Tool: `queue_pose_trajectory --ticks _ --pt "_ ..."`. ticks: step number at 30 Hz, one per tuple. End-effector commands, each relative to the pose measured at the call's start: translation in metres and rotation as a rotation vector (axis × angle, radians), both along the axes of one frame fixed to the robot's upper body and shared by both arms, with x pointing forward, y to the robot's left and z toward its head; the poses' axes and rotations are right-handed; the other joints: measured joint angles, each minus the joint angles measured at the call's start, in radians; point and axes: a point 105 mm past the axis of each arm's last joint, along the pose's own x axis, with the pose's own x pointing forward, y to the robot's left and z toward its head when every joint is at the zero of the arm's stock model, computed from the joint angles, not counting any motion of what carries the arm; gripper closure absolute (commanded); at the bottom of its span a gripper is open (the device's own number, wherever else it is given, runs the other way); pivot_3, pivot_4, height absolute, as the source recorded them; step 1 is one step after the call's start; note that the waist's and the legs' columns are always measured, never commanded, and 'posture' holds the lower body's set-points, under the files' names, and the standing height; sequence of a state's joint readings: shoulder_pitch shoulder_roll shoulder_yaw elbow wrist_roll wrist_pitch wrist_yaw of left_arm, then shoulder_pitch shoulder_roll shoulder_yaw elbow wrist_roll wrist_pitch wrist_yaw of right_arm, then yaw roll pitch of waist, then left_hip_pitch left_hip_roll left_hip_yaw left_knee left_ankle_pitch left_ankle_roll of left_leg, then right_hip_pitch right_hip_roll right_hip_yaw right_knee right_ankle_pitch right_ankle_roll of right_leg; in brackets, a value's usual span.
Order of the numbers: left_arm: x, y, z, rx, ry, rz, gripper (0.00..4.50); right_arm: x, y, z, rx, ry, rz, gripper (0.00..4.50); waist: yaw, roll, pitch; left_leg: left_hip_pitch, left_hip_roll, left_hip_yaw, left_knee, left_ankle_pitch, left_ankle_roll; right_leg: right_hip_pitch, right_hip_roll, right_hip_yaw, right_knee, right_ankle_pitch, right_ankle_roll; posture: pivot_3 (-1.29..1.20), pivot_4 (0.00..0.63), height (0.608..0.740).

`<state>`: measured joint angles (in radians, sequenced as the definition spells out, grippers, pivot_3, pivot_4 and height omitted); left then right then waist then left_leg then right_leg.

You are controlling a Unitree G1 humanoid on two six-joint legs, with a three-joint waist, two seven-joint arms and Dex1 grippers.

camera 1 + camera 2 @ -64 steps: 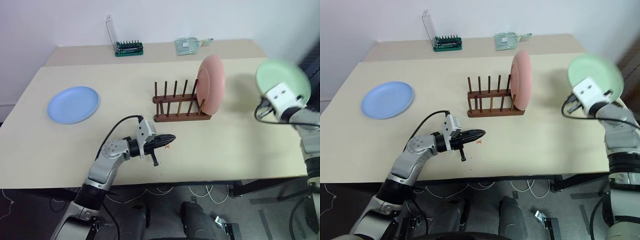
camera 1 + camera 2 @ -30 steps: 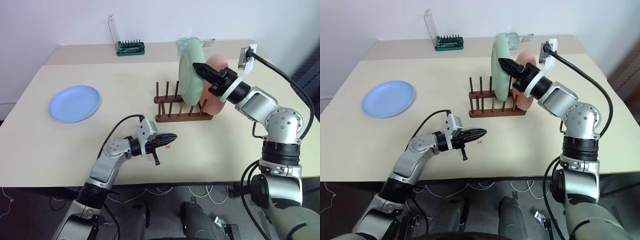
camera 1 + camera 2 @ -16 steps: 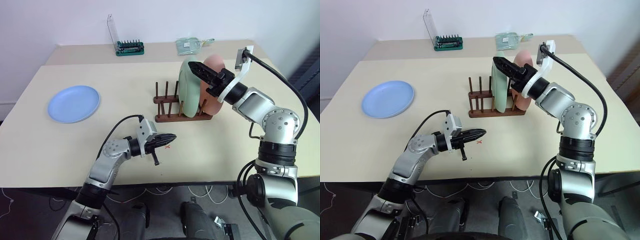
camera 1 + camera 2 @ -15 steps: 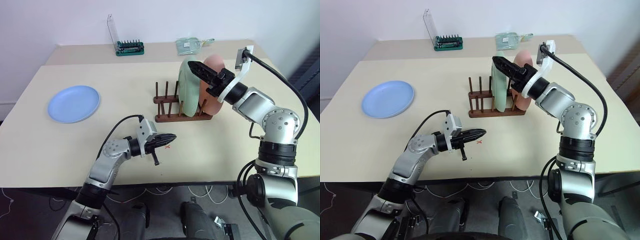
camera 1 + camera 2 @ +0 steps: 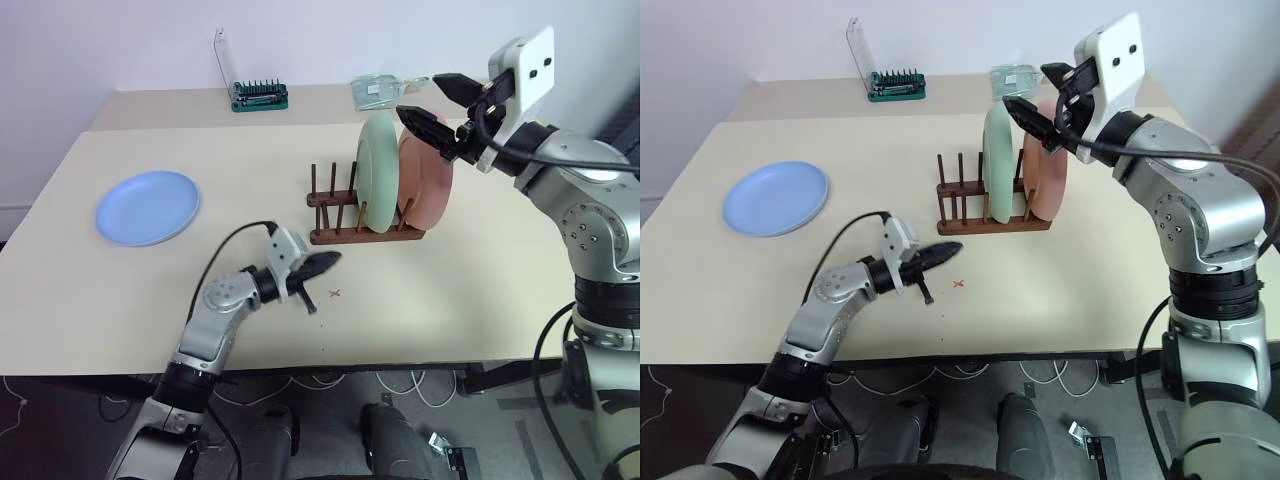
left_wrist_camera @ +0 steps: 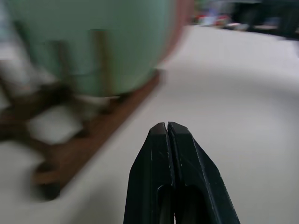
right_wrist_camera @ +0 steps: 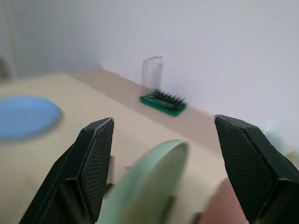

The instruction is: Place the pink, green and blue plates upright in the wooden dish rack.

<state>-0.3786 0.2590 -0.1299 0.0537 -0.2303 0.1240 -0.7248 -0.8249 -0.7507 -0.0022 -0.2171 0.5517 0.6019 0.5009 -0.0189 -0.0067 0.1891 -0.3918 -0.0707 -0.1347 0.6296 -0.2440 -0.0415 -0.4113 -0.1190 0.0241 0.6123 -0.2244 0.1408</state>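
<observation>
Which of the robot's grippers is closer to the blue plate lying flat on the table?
Left. The left gripper is low over the table right of the blue plate; the right gripper is far across, above the rack.

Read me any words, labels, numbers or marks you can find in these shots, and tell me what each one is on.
No readable words, brand names or numbers.
"x": a small red cross mark on the table, in front of the wooden dish rack.
Packet at the far edge: any print is too small to read.
Green bit holder: no legible label.
</observation>
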Motion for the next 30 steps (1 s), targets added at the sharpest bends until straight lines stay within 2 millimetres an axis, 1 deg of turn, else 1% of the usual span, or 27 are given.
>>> queue_pose_trajectory --ticks 1,2,3,4,5,6,7,10,12,13,15,16,18,19,21,23,25,28,30 --pt "0.020 0.044 0.049 -0.145 -0.117 0.211 3.12 -0.019 0.029 -0.007 -0.184 -0.124 0.112 0.97 -0.001 0.000 0.000 0.000 0.000 0.000 0.000 0.000 0.000 0.000 0.000 0.000 0.000 0.000 0.000 0.00 0.150 0.740" --pt "0.024 0.056 0.056 -0.162 -0.135 0.273 2.59 -0.022 0.034 -0.011 -0.214 -0.143 0.132 0.97 -0.001 0.000 0.000 0.000 0.000 0.000 0.000 0.000 0.000 0.000 0.000 0.000 0.000 0.000 0.000 0.00 0.150 0.740" --pt "0.026 0.064 0.061 -0.173 -0.145 0.313 2.13 -0.024 0.037 -0.014 -0.233 -0.157 0.146 0.97 -0.001 0.000 0.000 0.000 0.000 0.000 0.000 0.000 0.000 0.000 0.000 0.000 0.000 0.000 0.000 0.00 0.150 0.740" --pt "0.035 0.102 0.070 -0.200 -0.150 0.486 1.60 -0.024 0.041 -0.020 -0.261 -0.167 0.158 0.97 0.000 -0.001 0.000 0.000 0.000 0.000 0.000 0.000 0.000 0.000 0.000 0.000 0.000 0.000 0.000 0.00 0.150 0.740" --pt "0.041 0.142 0.074 -0.218 -0.136 0.672 1.11 -0.023 0.044 -0.025 -0.277 -0.168 0.165 0.97 0.000 -0.001 0.000 0.000 0.000 0.000 0.000 0.000 0.000 0.000 0.000 0.000 0.000 0.000 0.000 0.00 0.150 0.740" --pt "0.043 0.169 0.077 -0.235 -0.125 0.802 1.11 -0.023 0.046 -0.029 -0.289 -0.170 0.169 0.97 -0.002 -0.002 0.001 0.000 0.000 0.000 0.000 0.000 0.000 0.000 0.000 0.000 0.000 0.000 0.000 0.00 0.150 0.740" --pt "0.042 0.192 0.078 -0.260 -0.103 0.913 1.11 -0.022 0.047 -0.032 -0.299 -0.171 0.173 0.97 -0.003 -0.002 0.001 0.000 0.000 -0.001 0.000 0.000 0.000 -0.001 0.000 0.000 0.000 0.000 0.000 0.00 0.150 0.740" --pt "0.036 0.241 0.078 -0.392 -0.007 1.199 1.11 -0.019 0.048 -0.039 -0.318 -0.171 0.181 0.97 0.004 -0.003 0.001 0.000 0.000 -0.001 0.000 0.000 0.000 -0.001 0.000 0.000 0.001 0.000 0.000 0.00 0.150 0.740" --pt "0.029 0.271 0.070 -0.423 0.075 1.387 1.11 -0.016 0.048 -0.043 -0.331 -0.169 0.183 0.97 0.013 -0.005 0.002 0.000 -0.001 -0.002 0.001 0.000 -0.001 0.001 0.000 -0.001 0.000 0.000 0.000 0.00 0.150 0.740" --pt "0.026 0.282 0.063 -0.436 0.122 1.456 1.11 -0.015 0.048 -0.044 -0.334 -0.168 0.184 0.97 0.015 -0.006 0.002 0.000 -0.001 -0.002 0.001 0.000 -0.001 0.001 0.000 -0.001 0.000 0.000 0.000 0.00 0.150 0.740" --pt "0.025 0.290 0.053 -0.473 0.210 1.503 1.11 -0.014 0.048 -0.046 -0.335 -0.168 0.186 0.97 0.015 -0.008 0.002 0.000 -0.001 -0.003 0.001 0.001 -0.001 0.001 0.000 -0.001 0.000 0.000 0.000 0.00 0.150 0.740" --pt "0.026 0.291 0.050 -0.496 0.249 1.501 1.11 -0.013 0.048 -0.046 -0.335 -0.168 0.187 0.97 0.014 -0.008 0.003 0.000 -0.001 -0.003 0.001 0.001 -0.002 0.001 0.000 -0.001 0.000 0.000 0.000 0.00 0.150 0.740" --pt "0.032 0.284 0.041 -0.461 0.311 1.461 1.11 -0.013 0.049 -0.046 -0.335 -0.170 0.189 0.97 0.011 -0.008 0.003 0.000 -0.001 -0.003 0.001 0.001 -0.002 0.001 0.000 -0.001 0.000 0.000 0.000 0.00 0.150 0.740" --pt "0.035 0.281 0.033 -0.458 0.365 1.451 1.11 -0.013 0.050 -0.047 -0.335 -0.170 0.191 0.97 0.009 -0.008 0.003 0.000 -0.001 -0.003 0.000 0.001 -0.003 0.001 0.000 -0.001 0.000 0.000 0.000 0.00 0.150 0.740" --pt "0.034 0.284 0.017 -0.438 0.460 1.499 1.11 -0.013 0.050 -0.048 -0.333 -0.169 0.189 0.97 0.007 -0.009 0.003 0.000 -0.001 -0.003 0.000 0.002 -0.003 0.001 0.000 -0.001 0.001 0.000 0.000 0.00 0.150 0.740" --pt "0.035 0.284 0.011 -0.513 0.518 1.500 1.11 -0.013 0.048 -0.049 -0.336 -0.165 0.182 0.97 0.005 -0.009 0.003 0.000 -0.001 -0.003 0.000 0.002 -0.003 0.000 0.000 -0.001 0.001 0.000 0.000 0.00 0.150 0.740" --pt "0.038 0.279 0.008 -0.529 0.553 1.489 1.11 -0.014 0.046 -0.051 -0.340 -0.162 0.172 0.97 0.004 -0.009 0.003 0.000 -0.001 -0.003 0.000 0.002 -0.003 0.000 0.000 -0.001 0.001 0.000 0.000 0.00 0.150 0.740" --pt "0.040 0.277 0.005 -0.565 0.577 1.514 1.94 -0.014 0.043 -0.053 -0.341 -0.159 0.159 0.97 0.005 -0.009 0.003 0.000 -0.001 -0.003 0.000 0.002 -0.004 0.000 0.000 -0.001 0.001 0.000 0.000 0.00 0.150 0.740" --pt "0.041 0.278 0.006 -0.581 0.569 1.527 2.89 -0.014 0.043 -0.053 -0.338 -0.157 0.154 0.97 0.004 -0.009 0.002 0.000 -0.001 -0.003 0.000 0.002 -0.005 0.000 0.000 -0.001 0.001 0.001 0.000 0.00 0.150 0.740"
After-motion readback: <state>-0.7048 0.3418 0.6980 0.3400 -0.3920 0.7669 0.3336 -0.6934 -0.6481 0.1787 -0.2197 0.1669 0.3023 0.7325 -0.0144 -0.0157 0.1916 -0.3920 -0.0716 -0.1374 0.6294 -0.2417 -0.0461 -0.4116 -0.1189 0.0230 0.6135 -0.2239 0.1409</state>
